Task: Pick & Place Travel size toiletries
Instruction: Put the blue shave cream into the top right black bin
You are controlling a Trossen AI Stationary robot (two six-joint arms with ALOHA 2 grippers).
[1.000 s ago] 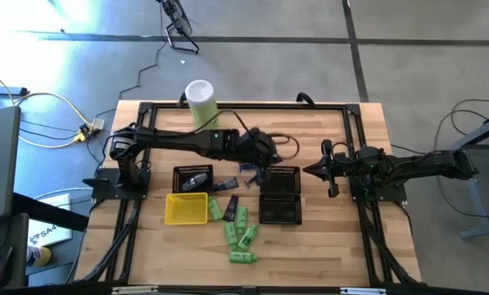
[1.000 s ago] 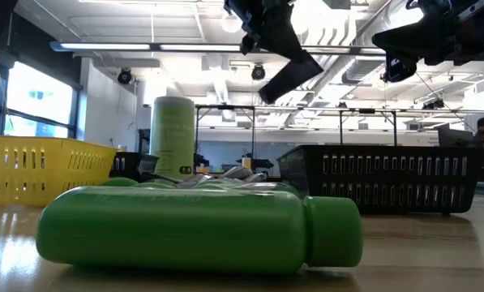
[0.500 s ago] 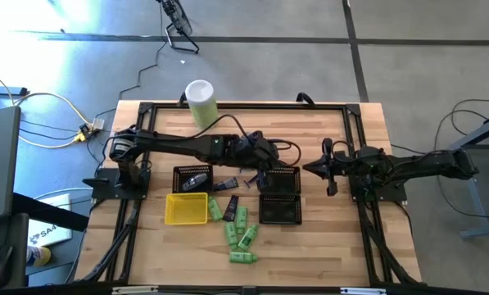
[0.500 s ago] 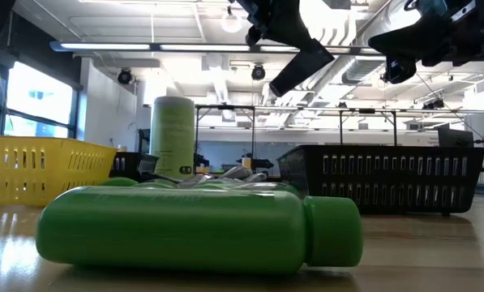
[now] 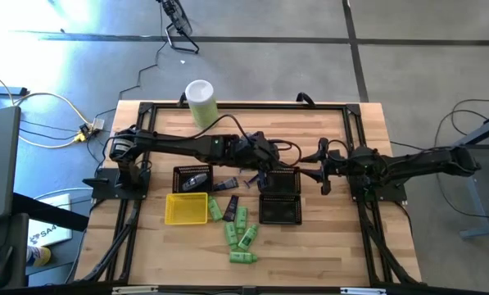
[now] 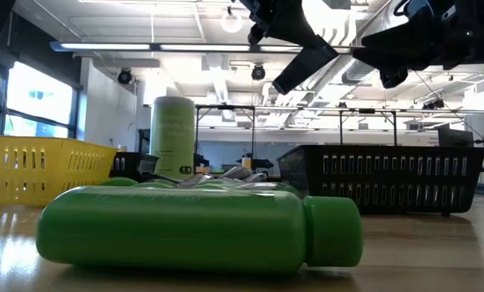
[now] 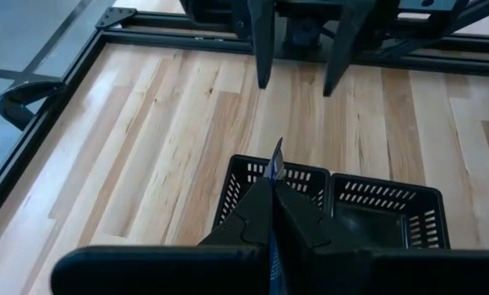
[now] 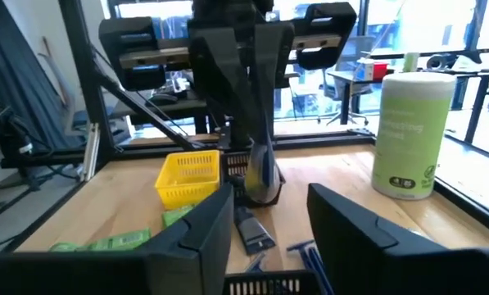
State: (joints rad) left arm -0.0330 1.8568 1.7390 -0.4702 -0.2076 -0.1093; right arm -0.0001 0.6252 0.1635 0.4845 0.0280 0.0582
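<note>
here the left gripper has its jaws closed on a thin blue packet, held in the air well above the black basket; i think it should hold it up for the right gripper to take before letting go. the right gripper moves in the air toward the packet with jaws open. the canister has writing, but i cannot read it.

A tall pale-green canister with a white lid stands near the wooden table's far edge. A yellow tray sits just beside one black mesh basket; two more baskets lie mid-table.
</note>
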